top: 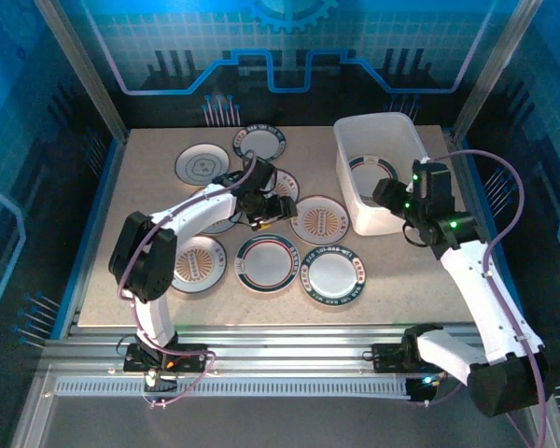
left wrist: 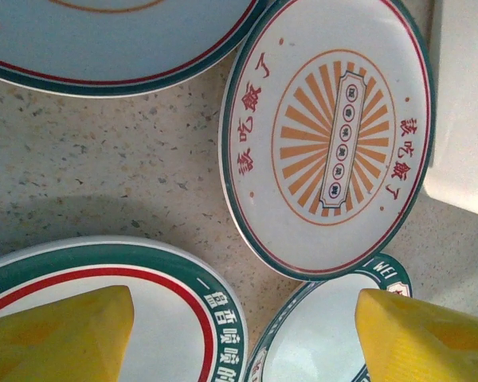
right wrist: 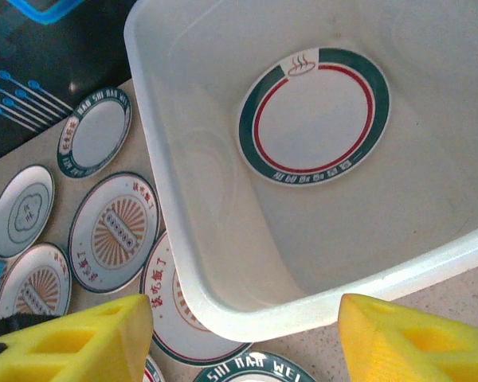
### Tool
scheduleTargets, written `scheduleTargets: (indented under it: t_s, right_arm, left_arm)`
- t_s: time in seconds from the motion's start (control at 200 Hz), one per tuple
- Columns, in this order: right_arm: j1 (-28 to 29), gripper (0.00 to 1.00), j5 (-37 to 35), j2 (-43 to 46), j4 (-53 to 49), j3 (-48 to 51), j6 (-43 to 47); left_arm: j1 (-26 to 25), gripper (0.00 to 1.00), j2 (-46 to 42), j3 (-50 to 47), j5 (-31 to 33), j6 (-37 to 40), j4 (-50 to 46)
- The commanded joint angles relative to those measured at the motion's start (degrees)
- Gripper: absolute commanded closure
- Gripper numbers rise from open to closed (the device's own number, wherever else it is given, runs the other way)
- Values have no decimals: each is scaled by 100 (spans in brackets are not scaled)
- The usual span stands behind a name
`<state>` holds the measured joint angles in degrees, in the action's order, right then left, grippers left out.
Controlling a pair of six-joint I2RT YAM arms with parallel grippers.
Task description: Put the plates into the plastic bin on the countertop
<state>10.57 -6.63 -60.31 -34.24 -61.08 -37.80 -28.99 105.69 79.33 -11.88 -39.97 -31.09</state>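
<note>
Left tool (left wrist: pixel 245 322) and right tool (right wrist: pixel 245 322) gape empty; plastic bin (top: pixel 371 220) runs front-to-back, one plate (right wrist: pixel 314 116) flat inside.

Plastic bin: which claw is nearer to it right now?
Right. The right claw hovers at the near rim of the plastic bin; the left claw is over the plates to its left.

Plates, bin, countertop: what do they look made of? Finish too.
The plates look like glazed ceramic or melamine: glossy white surface, crisp printed patterns; cannot tell which. The bin looks like moulded plastic: white, satin, smooth tapered walls, rounded rim. The countertop looks like matte laminate or stone composite: beige with fine dark flecks.
</note>
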Motion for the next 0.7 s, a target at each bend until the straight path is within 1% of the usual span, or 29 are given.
scheduleTargets:
  t_s: [0.0,0.25,0.695]
  right_arm:
    - [86,36,363,81,98,118,168]
    - [88,38,606,-50,252,193,225]
    - [86,40,494,-57,309,274,247]
  left_arm:
    - [-36,25,182,-35,-230,-265,138]
    - [-106,26,704,335,-454,-350,98]
    - [-113,27,1611,1254,-420,-268,-129]
